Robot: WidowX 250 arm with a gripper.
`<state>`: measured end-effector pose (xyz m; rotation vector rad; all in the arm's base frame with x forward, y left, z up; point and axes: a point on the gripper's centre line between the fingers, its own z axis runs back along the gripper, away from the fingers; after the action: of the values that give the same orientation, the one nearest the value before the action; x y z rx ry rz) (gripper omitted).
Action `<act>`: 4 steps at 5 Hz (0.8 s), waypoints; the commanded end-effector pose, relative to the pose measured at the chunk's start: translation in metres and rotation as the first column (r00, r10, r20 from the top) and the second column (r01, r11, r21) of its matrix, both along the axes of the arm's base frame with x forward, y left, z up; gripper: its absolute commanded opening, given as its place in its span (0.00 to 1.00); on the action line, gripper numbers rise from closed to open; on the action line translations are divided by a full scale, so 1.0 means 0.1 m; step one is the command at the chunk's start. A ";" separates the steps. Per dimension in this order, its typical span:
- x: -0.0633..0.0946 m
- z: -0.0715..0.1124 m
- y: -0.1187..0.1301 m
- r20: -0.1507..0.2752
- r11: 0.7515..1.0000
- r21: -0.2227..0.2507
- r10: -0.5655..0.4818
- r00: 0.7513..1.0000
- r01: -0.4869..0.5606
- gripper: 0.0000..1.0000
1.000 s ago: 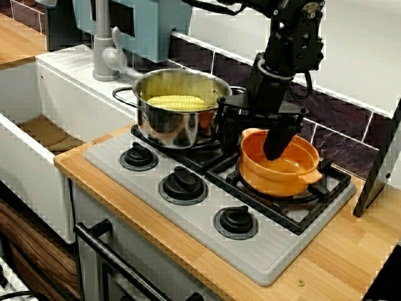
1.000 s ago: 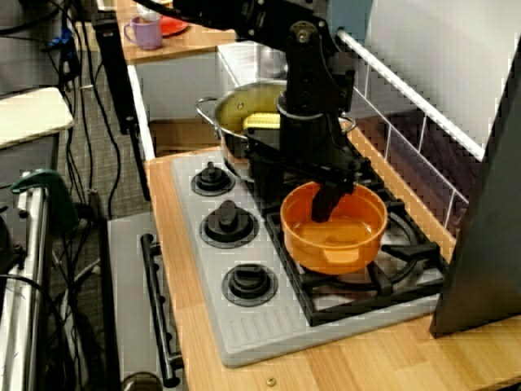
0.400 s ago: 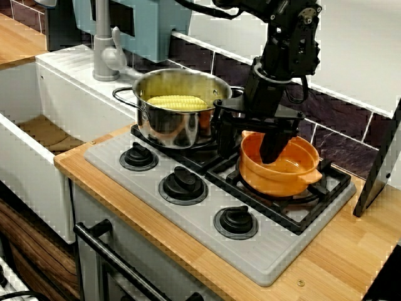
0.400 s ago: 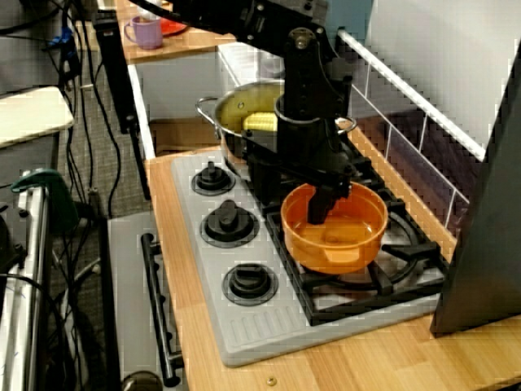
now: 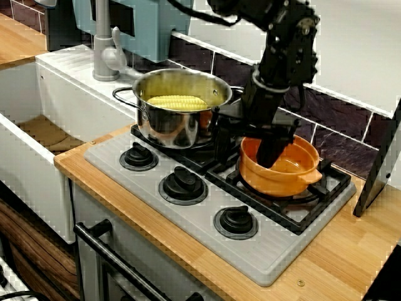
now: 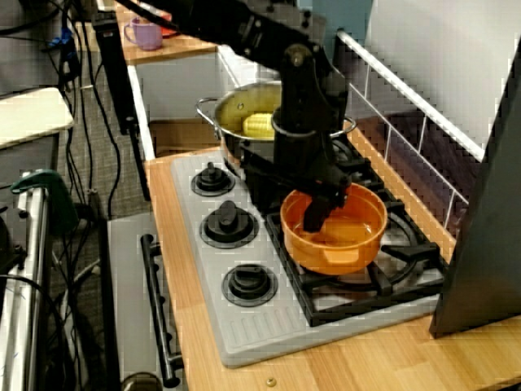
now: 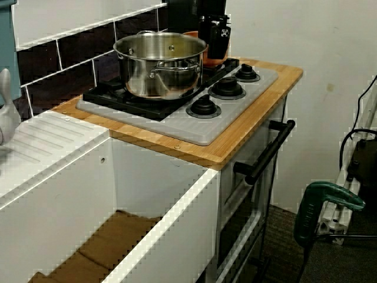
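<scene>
Hand [image 5: 245, 157] is open, 1 finger inside the orange pot [image 5: 287, 179] and 1 outside its rim. The pot sits on the stove grate [image 5: 332, 180] beside the steel pot [image 5: 175, 128] with corn [image 5: 177, 101]. It seems a rim grasp; closing must be square.

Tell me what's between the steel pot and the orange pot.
One finger of the gripper, just outside the orange pot; the front view shows it.
</scene>
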<state>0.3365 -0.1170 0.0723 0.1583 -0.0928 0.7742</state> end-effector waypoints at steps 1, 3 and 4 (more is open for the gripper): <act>0.04 0.14 0.03 0.043 0.999 -0.034 -0.012 0.999 0.013 0.00; 0.02 0.25 0.06 0.040 0.998 -0.056 -0.035 0.999 0.037 0.00; -0.01 0.38 0.06 0.039 0.995 -0.089 -0.044 0.998 0.047 0.00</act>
<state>0.3309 -0.1107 0.0819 0.1125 -0.0329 0.7342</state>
